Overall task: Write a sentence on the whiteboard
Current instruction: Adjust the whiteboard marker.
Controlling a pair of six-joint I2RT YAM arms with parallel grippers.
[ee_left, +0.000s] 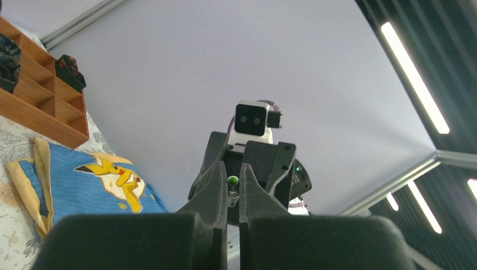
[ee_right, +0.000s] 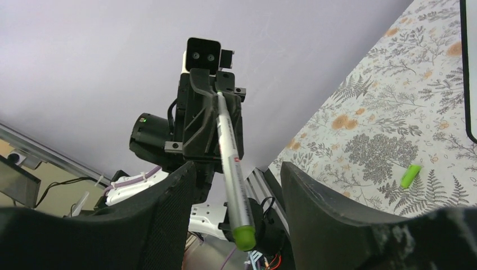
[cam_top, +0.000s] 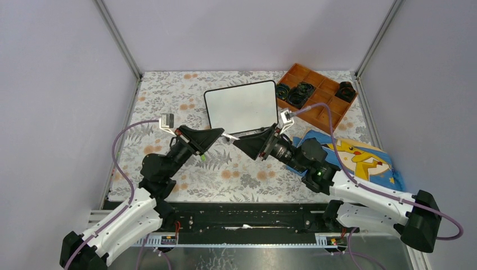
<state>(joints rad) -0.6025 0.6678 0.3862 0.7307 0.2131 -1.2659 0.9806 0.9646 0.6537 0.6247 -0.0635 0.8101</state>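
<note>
We see the whiteboard (cam_top: 241,107) blank at mid-table, cap (ee_right: 410,176) off on the table, left gripper (ee_left: 232,166) clamped on the marker (ee_right: 230,163), right gripper (cam_top: 239,140) fingers apart round its end, so all writing remains.

whiteboard (ee_right: 471,67) cropped at right edge, marker (ee_left: 232,181) mostly hidden inside left claw (ee_left: 232,169)

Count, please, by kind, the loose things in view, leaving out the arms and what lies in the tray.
Whiteboard: 1
Marker: 1
Green cap: 1
Cloth: 1
Tray: 1
Total: 5
</note>
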